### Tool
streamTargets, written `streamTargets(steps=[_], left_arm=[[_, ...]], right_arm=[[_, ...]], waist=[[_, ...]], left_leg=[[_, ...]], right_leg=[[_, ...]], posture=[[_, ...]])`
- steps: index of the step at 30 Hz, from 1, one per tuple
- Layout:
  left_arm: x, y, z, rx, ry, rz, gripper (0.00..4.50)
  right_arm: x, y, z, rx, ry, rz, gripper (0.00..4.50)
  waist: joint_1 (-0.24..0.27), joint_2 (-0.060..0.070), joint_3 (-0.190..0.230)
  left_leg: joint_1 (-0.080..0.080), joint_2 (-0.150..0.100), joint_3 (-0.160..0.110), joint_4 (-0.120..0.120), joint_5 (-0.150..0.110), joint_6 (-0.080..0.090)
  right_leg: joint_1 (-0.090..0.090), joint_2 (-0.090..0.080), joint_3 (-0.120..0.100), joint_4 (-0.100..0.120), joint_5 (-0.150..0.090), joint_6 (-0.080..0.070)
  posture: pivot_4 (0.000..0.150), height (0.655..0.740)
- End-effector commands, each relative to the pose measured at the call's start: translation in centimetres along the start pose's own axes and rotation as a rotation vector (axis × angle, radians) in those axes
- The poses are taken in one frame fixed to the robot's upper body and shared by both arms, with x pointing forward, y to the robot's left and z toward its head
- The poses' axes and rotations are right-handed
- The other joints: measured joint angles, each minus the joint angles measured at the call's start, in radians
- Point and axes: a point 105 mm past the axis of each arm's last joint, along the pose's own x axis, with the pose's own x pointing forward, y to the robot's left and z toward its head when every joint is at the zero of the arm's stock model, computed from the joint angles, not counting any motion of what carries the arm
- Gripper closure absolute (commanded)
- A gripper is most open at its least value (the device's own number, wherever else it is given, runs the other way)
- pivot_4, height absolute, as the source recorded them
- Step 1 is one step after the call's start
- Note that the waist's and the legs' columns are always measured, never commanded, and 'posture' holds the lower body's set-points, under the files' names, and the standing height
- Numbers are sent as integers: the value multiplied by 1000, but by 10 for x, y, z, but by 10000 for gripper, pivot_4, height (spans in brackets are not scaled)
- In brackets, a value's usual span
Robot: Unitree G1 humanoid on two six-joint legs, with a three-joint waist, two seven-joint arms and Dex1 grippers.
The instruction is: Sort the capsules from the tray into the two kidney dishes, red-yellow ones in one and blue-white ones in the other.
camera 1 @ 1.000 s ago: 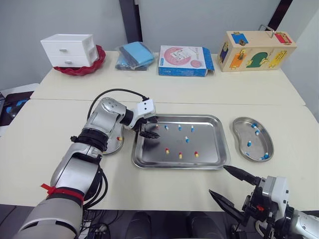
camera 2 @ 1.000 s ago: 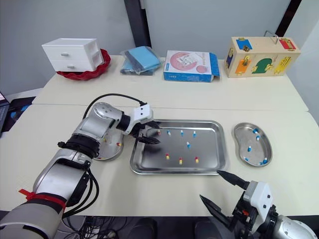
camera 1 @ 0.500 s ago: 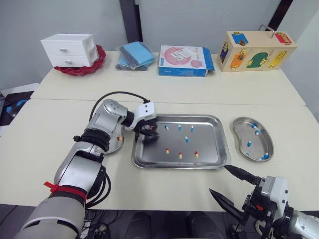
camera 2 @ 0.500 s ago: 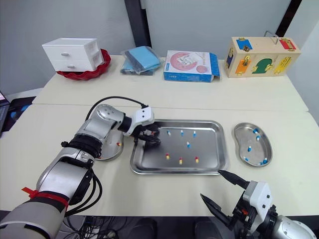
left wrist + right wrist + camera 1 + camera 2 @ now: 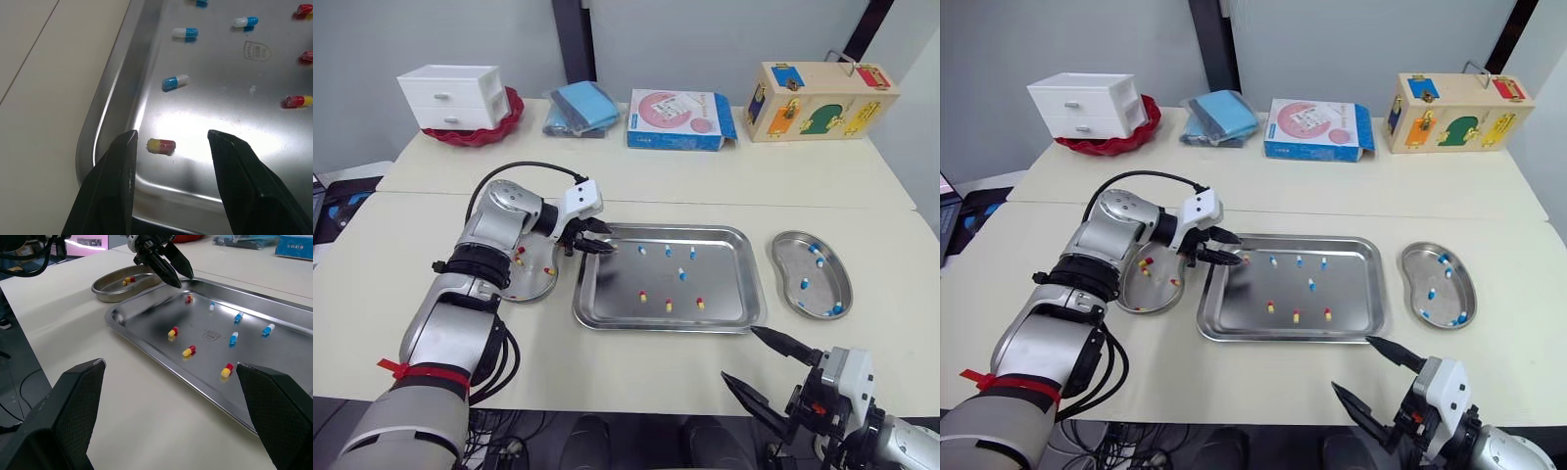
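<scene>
Currently the left end effector (image 5: 598,238) hangs low over the far left corner of the tray (image 5: 724,279). Its fingers are spread and pinch nothing. In the left wrist view a red-yellow capsule (image 5: 161,145) lies on the tray floor between the two fingertips, close to the sloping corner wall, and one fingertip is over that wall.

Three more red-yellow ones (image 5: 668,305) lie in a loose row toward the tray's near rim. Four blue-white capsules (image 5: 680,274) lie toward its far rim and middle, so the tray's right part is mostly bare metal.

The left dish (image 5: 1157,294) sits just beside the tray's left rim, partly under the left arm, and holds a few red-yellow capsules. The right dish (image 5: 822,284) stands off the tray's right rim with a narrow gap of worktop (image 5: 626,372) between them. It holds several blue-white capsules and is near the worktop's right edge.

The right end effector (image 5: 740,353) is at the worktop's near edge, toward the right corner, with its fingers spread wide and holding nothing. A broad strip of worktop runs between the tray's near rim and that edge.

Drawers (image 5: 450,96), a cloth (image 5: 579,106), a box (image 5: 677,117) and a wooden box (image 5: 822,88) line the far edge, well apart from the tray.
</scene>
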Motion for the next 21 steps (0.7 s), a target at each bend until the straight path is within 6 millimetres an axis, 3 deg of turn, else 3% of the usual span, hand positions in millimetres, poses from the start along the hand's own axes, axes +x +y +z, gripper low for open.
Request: streamTargets(steps=[1, 11, 21], left_arm=[[2, -1, 12, 39, -13, -5, 21945], [24, -11, -9, 60, 55, -24, 21945], [18, -4, 2, 57, -9, 8, 21945]], right_arm=[[3, 2, 9, -23, -25, 14, 0], [3, 2, 10, -23, -19, 5, 0], [1, 4, 10, -23, -15, -3, 0]], waist=[[0, 0, 0], [0, 0, 0], [0, 0, 0]], left_leg=[[0, 0, 0, 0, 0, 0], [-1, 0, -2, 0, 1, -1], [-1, 0, -2, 0, 1, -1]], right_leg=[[0, 0, 0, 0, 0, 0], [0, 0, -2, 1, 0, 0], [0, 0, -2, 2, 0, 0]], posture=[[1500, 7400], [1500, 7400], [1500, 7400]])
